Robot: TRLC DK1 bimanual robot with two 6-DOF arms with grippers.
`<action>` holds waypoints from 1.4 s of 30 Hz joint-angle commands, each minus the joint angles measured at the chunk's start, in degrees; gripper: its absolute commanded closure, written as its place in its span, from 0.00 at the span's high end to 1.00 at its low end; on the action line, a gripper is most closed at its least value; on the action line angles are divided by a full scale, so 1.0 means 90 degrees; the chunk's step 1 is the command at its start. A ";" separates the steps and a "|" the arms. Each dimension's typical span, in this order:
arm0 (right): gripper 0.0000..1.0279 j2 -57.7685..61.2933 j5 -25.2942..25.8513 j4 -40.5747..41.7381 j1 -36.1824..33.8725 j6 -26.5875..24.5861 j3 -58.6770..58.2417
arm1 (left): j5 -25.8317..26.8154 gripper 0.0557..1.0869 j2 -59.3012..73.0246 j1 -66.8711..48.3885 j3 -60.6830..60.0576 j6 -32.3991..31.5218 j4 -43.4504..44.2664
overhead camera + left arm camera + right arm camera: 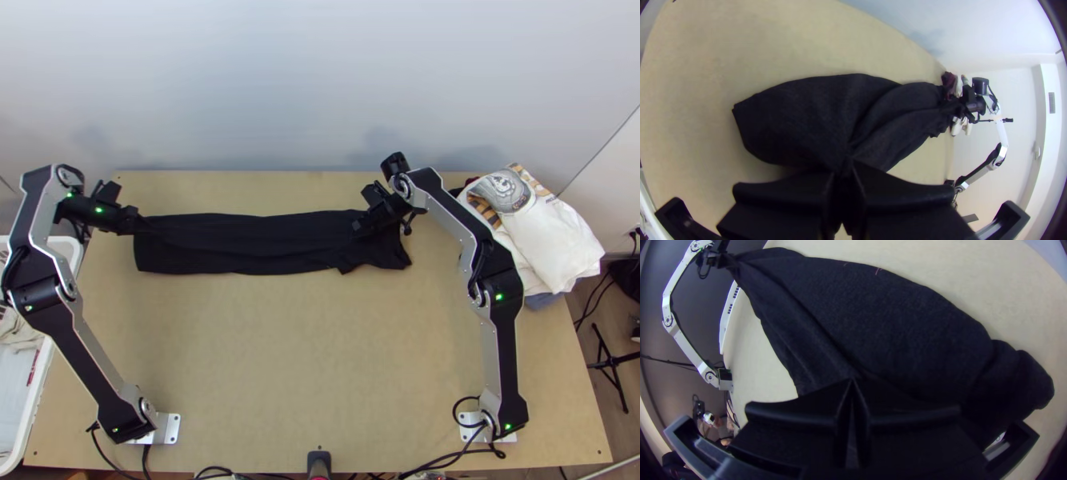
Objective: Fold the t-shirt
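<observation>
Black t-shirt (248,246): long narrow strip across far half of table (320,360).
L gripper (847,165): clenched on cloth at one end.
R gripper (852,381): clenched on cloth nr opp. end.
Wide hold: prob. keeps strip taut/straight for next fold.

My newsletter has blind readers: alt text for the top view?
A black t-shirt lies in a long strip across a wooden table, gripped by the left pincer at one end and the right pincer near the other. Other clothes are piled at right.
</observation>
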 commanded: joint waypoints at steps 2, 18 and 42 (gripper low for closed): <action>0.04 0.0179 -0.0015 0.0119 0.0094 0.0044 0.0188 | -0.0034 0.04 -0.0154 0.0304 -0.0027 0.0154 -0.0072; 0.04 0.0443 -0.0093 0.0295 0.0338 -0.0043 0.0540 | -0.0112 0.04 -0.0671 0.0714 -0.0466 0.0555 -0.0072; 0.04 0.0228 0.0503 -0.0545 0.0426 0.0582 0.1409 | 0.0015 0.04 -0.1267 -0.0888 -0.1013 0.0437 0.0153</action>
